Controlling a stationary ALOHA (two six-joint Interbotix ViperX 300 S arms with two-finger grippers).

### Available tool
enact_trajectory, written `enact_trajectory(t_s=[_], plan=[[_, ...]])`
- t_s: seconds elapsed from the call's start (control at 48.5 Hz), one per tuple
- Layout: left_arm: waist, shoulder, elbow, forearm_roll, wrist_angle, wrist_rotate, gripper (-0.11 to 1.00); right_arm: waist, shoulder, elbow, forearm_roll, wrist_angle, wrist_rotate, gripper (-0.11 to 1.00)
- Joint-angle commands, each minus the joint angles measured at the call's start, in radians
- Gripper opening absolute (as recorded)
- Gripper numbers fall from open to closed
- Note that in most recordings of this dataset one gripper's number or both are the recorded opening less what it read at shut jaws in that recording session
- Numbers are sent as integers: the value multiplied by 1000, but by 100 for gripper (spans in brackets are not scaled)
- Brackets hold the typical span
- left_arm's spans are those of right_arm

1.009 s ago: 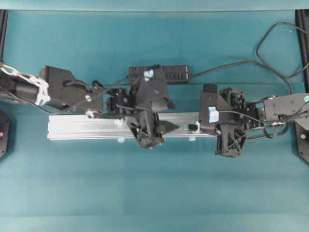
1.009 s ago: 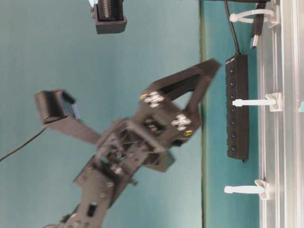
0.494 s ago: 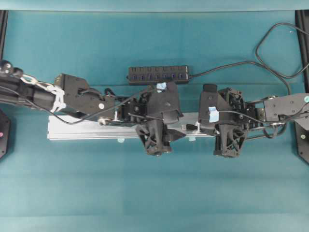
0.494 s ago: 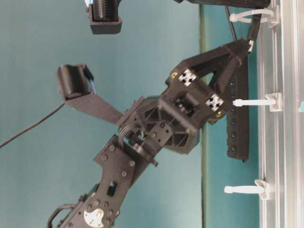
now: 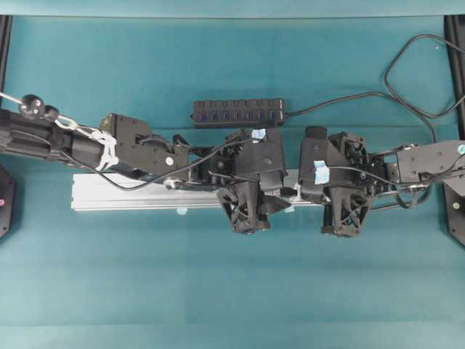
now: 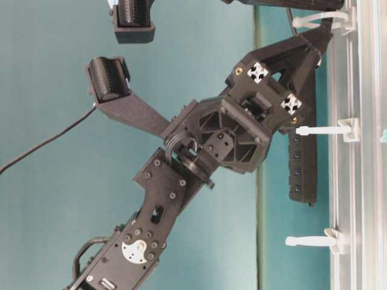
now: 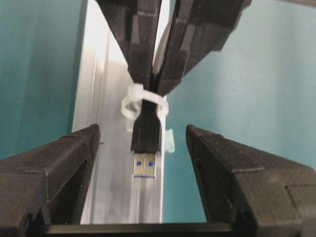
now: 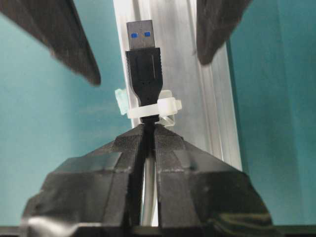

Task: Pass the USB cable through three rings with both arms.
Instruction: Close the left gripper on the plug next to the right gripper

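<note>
**Left wrist view: plug poking through the first ring, receiver waiting open**

Left wrist camera is showing the USB cable (image 7: 145,131) with its plug and metal tip already sticking through a ring (image 7: 142,102) on the silver rail (image 7: 101,163). Right gripper (image 7: 157,86) is pinching the cable just behind that ring, jaws closed on it. Left gripper (image 7: 143,177) is standing wide, one finger (image 7: 54,170) on each side of the plug, touching neither side.

Right wrist camera is confirming it: right gripper (image 8: 148,133) is clamping the cord directly below the ring (image 8: 154,109), plug body rising past it toward the spread left fingers (image 8: 57,37).

Overhead, both grippers are sitting close together over the right part of the rail (image 5: 123,195), black hub (image 5: 237,111) lying on the far side, well apart from the action.

Judging the step: handover, left about to take the plug.

Risks from here:
- Left jaws closing off-centre could be pushing the plug sideways and straining the thin plastic loop.
- Left fingers closing on the metal tip alone could be giving a slippery hold.
- Right releasing before the left is gripping firmly could be letting the plug drop back out of the ring.
- Two rings remaining; the middle ring (image 6: 323,129) and the nearest one (image 6: 311,241) are both standing empty.
</note>
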Motion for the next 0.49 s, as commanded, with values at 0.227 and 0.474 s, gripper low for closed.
enact_trajectory(t_s=[0.227,0.474], plan=[[11,15,-20,2,-2,-2,74,0,-12,-6,2,-17,9,-8],[11,23,-25,3,-2,-9,73,0,-12,-6,2,-25,9,-8]])
